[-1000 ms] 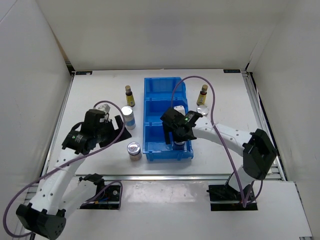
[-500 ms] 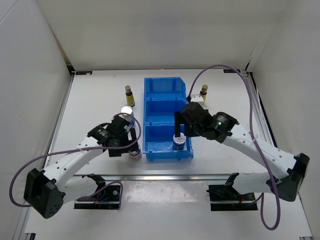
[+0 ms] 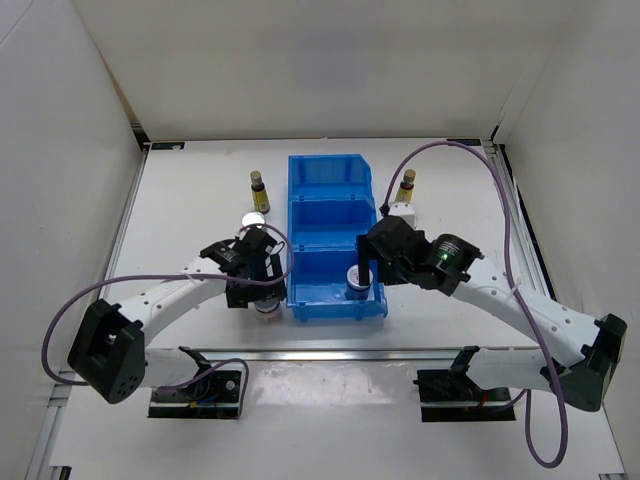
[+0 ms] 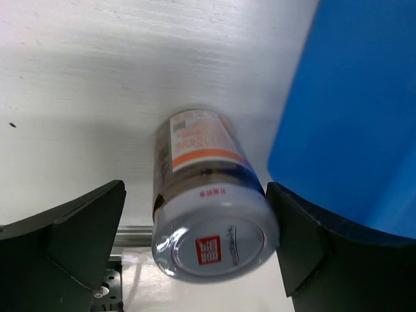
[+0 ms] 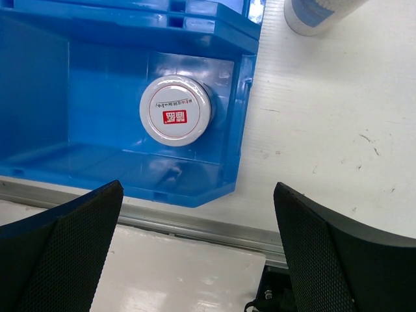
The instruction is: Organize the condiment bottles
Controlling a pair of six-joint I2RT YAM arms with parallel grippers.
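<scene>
The white desk [image 3: 180, 190] sits between pale walls, with a blue bin [image 3: 330, 170] at its middle. My left pincer [image 4: 195, 214] gapes wide around a short dark jar [image 4: 198, 153] with an orange-banded label and a red-marked silver lid, just left of the bin toward the desk's near edge. My right pincer [image 5: 198, 195] hangs spread wide above a second jar [image 5: 176, 110] in the bin's nearest compartment.
</scene>
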